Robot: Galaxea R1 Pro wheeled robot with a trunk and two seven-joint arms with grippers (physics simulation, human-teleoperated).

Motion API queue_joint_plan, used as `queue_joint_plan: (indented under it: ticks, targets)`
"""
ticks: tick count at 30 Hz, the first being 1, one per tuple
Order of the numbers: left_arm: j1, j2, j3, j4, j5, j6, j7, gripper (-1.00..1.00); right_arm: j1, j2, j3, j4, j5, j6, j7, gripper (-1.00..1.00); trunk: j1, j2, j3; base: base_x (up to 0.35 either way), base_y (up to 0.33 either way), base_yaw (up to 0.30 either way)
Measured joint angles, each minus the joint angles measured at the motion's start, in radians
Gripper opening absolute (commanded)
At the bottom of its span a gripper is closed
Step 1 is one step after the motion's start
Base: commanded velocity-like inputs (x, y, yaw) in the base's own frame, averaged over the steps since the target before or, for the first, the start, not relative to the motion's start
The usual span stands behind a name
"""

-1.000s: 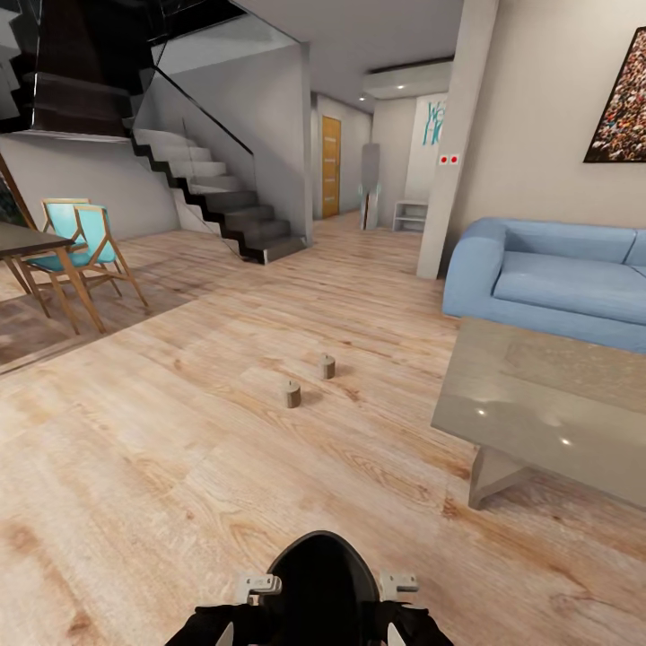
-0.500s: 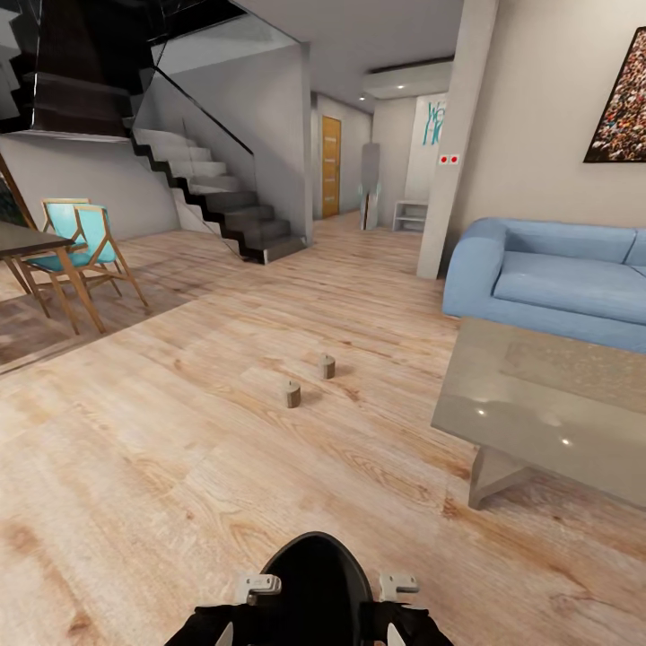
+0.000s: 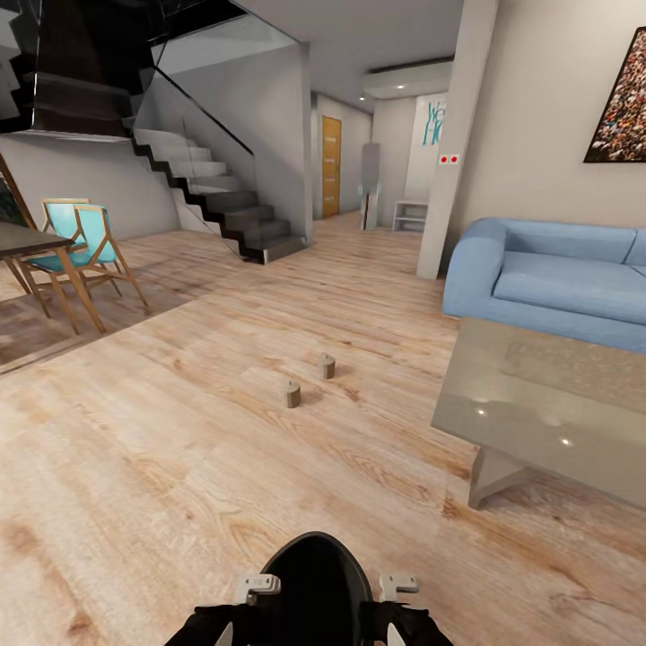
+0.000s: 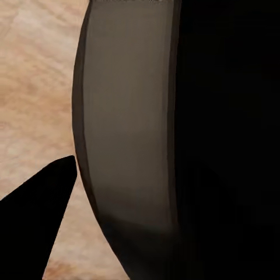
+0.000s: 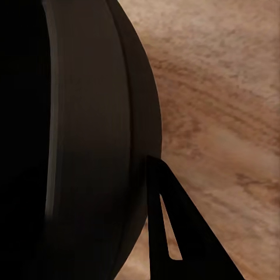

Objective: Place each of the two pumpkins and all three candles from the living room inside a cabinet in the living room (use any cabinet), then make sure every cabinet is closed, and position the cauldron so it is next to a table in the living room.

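I am carrying the cauldron (image 3: pixel 316 588), a matte black rounded pot, low in front of my trunk, with my left gripper (image 3: pixel 254 588) and right gripper (image 3: pixel 396 585) sitting against its two sides; how far their fingers are parted I cannot tell. Up close its curved wall (image 4: pixel 128 146) is showing a dull grey-brown sheen above pale wood-grain floor (image 5: pixel 221 105). Ahead, two stubby tan candles (image 3: pixel 292 394) are standing upright on the planks, near each other but apart. To the right the glass-topped table (image 3: pixel 538 404) is resting on grey angled legs, just before a blue sofa (image 3: pixel 547 278). Teal lettering on the far wall (image 3: pixel 434 121) is too small to read.
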Motion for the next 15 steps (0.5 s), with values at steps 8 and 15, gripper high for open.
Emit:
queue_joint_plan:
  ticks: [8,15]
  targets:
    - [0.000,-0.015,-0.002,0.000,0.025,-0.006,-0.006,-1.00,0.000,0.001,-0.001,0.000,-0.001,0.000,0.000,-1.00,0.000,0.000,0.000,0.000,0.000,0.000]
    - [0.000,-0.015,-0.003,0.001,0.026,-0.008,-0.004,-1.00,0.001,0.001,-0.002,0.000,-0.002,0.000,0.000,-1.00,0.000,0.000,0.000,0.000,0.000,0.000]
